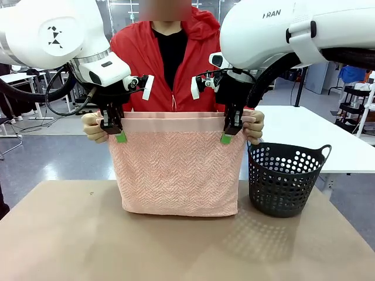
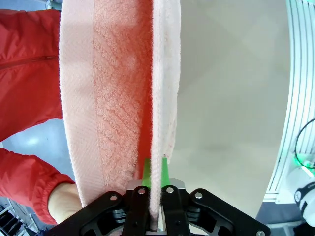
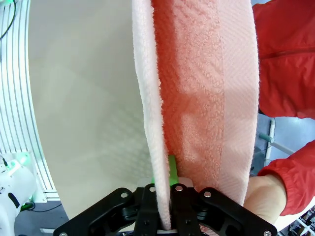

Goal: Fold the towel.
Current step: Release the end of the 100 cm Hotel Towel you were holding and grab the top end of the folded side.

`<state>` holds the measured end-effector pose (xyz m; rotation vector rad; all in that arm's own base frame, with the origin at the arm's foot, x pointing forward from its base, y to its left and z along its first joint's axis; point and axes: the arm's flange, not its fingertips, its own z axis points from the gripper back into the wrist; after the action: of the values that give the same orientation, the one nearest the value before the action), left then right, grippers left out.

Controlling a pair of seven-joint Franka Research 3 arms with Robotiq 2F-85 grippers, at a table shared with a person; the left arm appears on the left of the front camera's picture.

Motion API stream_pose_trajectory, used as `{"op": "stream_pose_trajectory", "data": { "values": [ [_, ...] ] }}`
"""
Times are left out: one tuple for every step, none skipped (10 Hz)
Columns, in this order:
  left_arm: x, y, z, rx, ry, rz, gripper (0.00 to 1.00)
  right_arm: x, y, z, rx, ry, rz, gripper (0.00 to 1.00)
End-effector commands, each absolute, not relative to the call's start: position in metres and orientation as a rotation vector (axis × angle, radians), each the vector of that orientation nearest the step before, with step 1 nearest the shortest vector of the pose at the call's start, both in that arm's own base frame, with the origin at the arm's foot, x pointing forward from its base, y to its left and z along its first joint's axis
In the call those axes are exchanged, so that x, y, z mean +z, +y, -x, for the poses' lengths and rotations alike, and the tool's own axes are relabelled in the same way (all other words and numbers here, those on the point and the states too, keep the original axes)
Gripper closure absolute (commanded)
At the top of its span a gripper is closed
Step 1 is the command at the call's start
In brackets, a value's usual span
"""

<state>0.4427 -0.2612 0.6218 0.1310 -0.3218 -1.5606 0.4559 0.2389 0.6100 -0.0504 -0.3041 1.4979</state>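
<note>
You have one towel [image 1: 176, 170], hanging doubled above the table [image 1: 70, 234]. Its long axis runs side to side, the plain band edges are level on top and the bottom fold reaches the tabletop. Two grippers pinch it: the left gripper [image 1: 120, 136] at one top corner and the right gripper [image 1: 227, 136] at the other, each with narrow jaws clamped on the near layer. The person's two hands grip the far layer, one hand [image 1: 92, 126] just outside the left gripper, the other hand [image 1: 255, 126] just outside the right. One dark perforated basket [image 1: 287, 178] stands just beside the towel's right edge.

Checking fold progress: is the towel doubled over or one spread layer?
Doubled over: the towel hangs in two layers, top edges side by side.
</note>
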Motion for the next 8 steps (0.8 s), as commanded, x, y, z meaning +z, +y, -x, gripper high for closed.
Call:
{"op": "stream_pose_trajectory", "data": {
  "values": [
    [0.625,-0.259,-0.440,-1.605,-0.338,-0.133,0.62,0.611,0.236,-0.454,1.504,-0.322,0.065,0.68],
    [0.630,-0.257,-0.438,-1.600,-0.354,-0.169,0.51,0.612,0.235,-0.454,1.488,-0.336,0.060,0.67],
    [0.638,-0.255,-0.436,-1.591,-0.383,-0.175,0.27,0.616,0.232,-0.451,1.474,-0.358,0.065,0.38],
    [0.646,-0.254,-0.431,-1.593,-0.415,-0.190,0.17,0.622,0.230,-0.446,1.460,-0.390,0.088,0.37],
    [0.655,-0.254,-0.425,-1.581,-0.452,-0.246,0.00,0.632,0.228,-0.440,1.456,-0.429,0.111,0.07],
    [0.665,-0.252,-0.417,-1.571,-0.502,-0.289,0.00,0.643,0.225,-0.432,1.451,-0.480,0.145,0.06],
    [0.673,-0.251,-0.410,-1.567,-0.538,-0.319,0.00,0.652,0.222,-0.425,1.446,-0.513,0.178,0.00],
    [0.678,-0.250,-0.402,-1.571,-0.577,-0.331,0.09,0.660,0.220,-0.418,1.443,-0.547,0.193,0.00]
  ]
}}
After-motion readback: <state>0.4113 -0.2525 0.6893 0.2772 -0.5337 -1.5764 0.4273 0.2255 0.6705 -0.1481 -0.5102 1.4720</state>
